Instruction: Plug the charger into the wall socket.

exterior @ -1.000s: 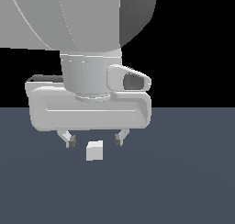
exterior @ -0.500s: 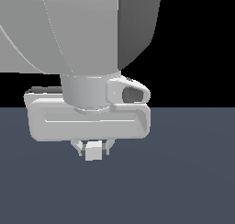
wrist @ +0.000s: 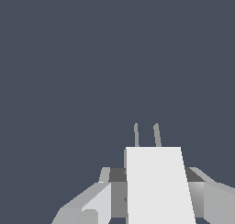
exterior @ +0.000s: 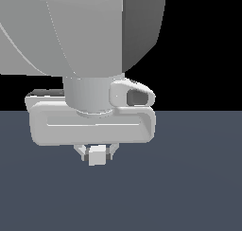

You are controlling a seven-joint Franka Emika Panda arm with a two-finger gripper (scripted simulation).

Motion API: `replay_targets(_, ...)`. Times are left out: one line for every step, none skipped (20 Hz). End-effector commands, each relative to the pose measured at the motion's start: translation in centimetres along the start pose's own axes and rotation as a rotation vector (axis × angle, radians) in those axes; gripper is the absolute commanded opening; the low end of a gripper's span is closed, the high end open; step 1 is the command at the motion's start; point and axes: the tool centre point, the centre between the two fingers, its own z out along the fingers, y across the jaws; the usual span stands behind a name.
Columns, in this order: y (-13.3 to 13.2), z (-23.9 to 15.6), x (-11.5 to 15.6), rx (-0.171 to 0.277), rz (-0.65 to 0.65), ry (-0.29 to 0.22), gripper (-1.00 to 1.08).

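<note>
The charger [exterior: 97,155] is a small pale-grey block held between the fingers of my gripper [exterior: 97,153], which is shut on it just above the dark floor. In the wrist view the charger [wrist: 157,184] fills the space between both fingers [wrist: 92,204], and its two thin grey prongs [wrist: 147,135] stick out from its far end. The wall socket is out of view in both frames. The arm's large pale body hides most of the scene behind it in the exterior view.
A plain dark blue-grey floor [exterior: 189,187] spreads under the gripper, with black background above it. No other object shows in either view.
The fingers closed onto the charger from an open stance a second ago. The hand now sits slightly lower with the block between the fingers.
</note>
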Motion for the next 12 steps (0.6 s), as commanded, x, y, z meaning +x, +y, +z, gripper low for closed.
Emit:
replay_targets(0.0,-0.1,0.2,-0.001,0.003,0.000,-1.00)
replay_targets(0.0,-0.2,0.4,-0.002,0.005,0.000,-1.00)
replay_targets(0.0,-0.3,0.6,-0.003,0.008,0.001,-1.00)
replay_targets(-0.1,-0.4,0.8,-0.004,0.012,0.001,-1.00)
replay_targets(-0.1,-0.5,1.1,-0.006,0.017,0.001,-1.00)
replay_targets(-0.1,-0.7,1.5,-0.007,0.022,0.001,-1.00)
replay_targets(-0.2,-0.9,1.9,-0.009,0.027,0.001,-1.00)
replay_targets(-0.2,-1.1,2.3,-0.012,0.034,0.001,-1.00)
replay_targets(-0.3,-1.3,2.8,-0.014,0.040,0.001,-1.00)
replay_targets(-0.3,-1.5,3.4,-0.017,0.048,0.001,-1.00)
replay_targets(-0.4,-1.8,3.9,-0.020,0.056,0.002,-1.00)
replay_targets(-0.4,-2.0,4.6,-0.023,0.064,0.002,-1.00)
